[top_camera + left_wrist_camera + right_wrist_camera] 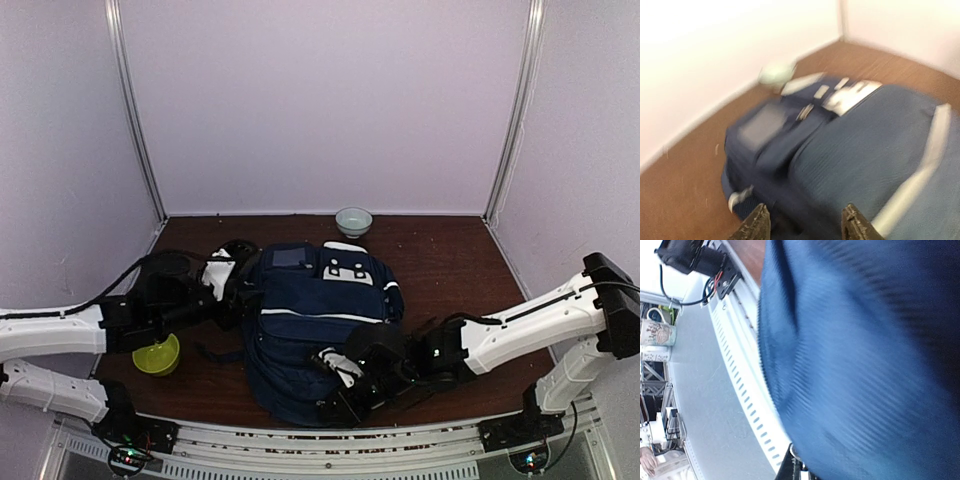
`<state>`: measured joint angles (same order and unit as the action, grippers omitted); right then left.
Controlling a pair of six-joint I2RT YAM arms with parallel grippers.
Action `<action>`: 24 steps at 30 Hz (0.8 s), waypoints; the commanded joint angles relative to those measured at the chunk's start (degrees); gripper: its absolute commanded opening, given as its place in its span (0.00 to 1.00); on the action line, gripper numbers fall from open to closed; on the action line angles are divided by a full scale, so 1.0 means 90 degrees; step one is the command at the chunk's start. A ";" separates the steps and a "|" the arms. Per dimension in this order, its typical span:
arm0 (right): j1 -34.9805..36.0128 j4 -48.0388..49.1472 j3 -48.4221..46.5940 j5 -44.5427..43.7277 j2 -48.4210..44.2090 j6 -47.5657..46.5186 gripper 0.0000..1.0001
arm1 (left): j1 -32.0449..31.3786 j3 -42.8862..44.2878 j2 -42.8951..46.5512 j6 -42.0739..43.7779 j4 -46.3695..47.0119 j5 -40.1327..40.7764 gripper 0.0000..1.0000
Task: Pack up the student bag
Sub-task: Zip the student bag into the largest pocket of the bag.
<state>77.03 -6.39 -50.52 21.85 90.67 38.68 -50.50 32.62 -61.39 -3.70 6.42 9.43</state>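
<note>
The student bag (310, 315), navy with thin white stripes and pale patches near its top, lies flat in the middle of the table. My left gripper (240, 290) is at the bag's left side. In the left wrist view it (805, 226) stands open, its fingertips (757, 224) apart just short of the blurred bag (860, 150). My right gripper (345, 385) rests on the bag's near right corner. In the right wrist view blue fabric (855, 365) fills the middle and right of the frame and hides nearly all of that gripper (799, 469), which is shut; whether it pinches anything does not show.
A lime green bowl (157, 355) sits on the table under the left arm. A small pale bowl (353, 221) stands by the back wall, also seen as a blur (776, 74). The slotted front rail (300, 455) runs close below the bag's near edge. Walls enclose three sides.
</note>
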 commanded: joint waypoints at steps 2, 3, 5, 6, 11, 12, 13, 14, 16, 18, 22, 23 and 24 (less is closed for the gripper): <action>-0.0293 -0.0051 0.0237 -0.0088 -0.0343 0.0198 0.00 | -0.1646 -0.0194 0.1087 0.2176 0.0338 -0.0816 0.54; -0.0326 -0.0103 0.0247 -0.0139 -0.0365 0.0205 0.00 | -0.1916 -0.0193 0.1050 0.2428 0.0074 -0.1098 0.54; -0.0409 -0.0042 0.0305 -0.0156 -0.0376 0.0296 0.00 | -0.2425 -0.0055 0.0677 0.2716 -0.0617 -0.1398 0.55; -0.0448 0.0027 0.0347 -0.0137 -0.0376 0.0348 0.00 | -0.2558 0.0034 0.0458 0.2763 -0.0928 -0.1381 0.56; -0.0524 0.0165 0.0422 -0.0102 -0.0418 0.0445 0.00 | -0.3000 0.0370 -0.0528 0.3232 -0.1744 -0.1058 0.57; -0.0527 0.0173 0.0425 -0.0103 -0.0412 0.0454 0.00 | -0.3068 0.0478 -0.0723 0.3363 -0.1815 -0.0994 0.57; -0.0532 0.0182 0.0414 -0.0112 -0.0400 0.0458 0.00 | -0.3126 0.0624 -0.0929 0.3438 -0.1878 -0.0941 0.57; -0.0533 0.0162 0.0404 -0.0126 -0.0379 0.0463 0.00 | -0.3171 0.0782 -0.1122 0.3473 -0.1934 -0.0865 0.56; -0.0532 0.0179 0.0400 -0.0141 -0.0362 0.0497 0.00 | -0.3239 0.1205 -0.1511 0.3417 -0.2177 -0.0631 0.51; -0.0539 0.0240 0.0439 -0.0134 -0.0396 0.0544 0.00 | -0.3252 0.1405 -0.1763 0.3412 -0.2362 -0.0547 0.47; -0.0532 0.0237 0.0422 -0.0107 -0.0445 0.0540 0.00 | -0.3256 0.1279 -0.1825 0.3613 -0.2282 0.0031 0.46; -0.0532 0.0193 0.0372 -0.0099 -0.0432 0.0492 0.00 | -0.3256 0.1287 -0.1820 0.3660 -0.2275 0.0133 0.45; -0.0533 0.0148 0.0337 -0.0087 -0.0416 0.0469 0.00 | -0.3256 0.1295 -0.1827 0.3702 -0.2259 0.0209 0.43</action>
<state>73.25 -4.54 -47.31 22.74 88.33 42.46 -79.75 43.66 -77.58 26.76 -14.06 5.74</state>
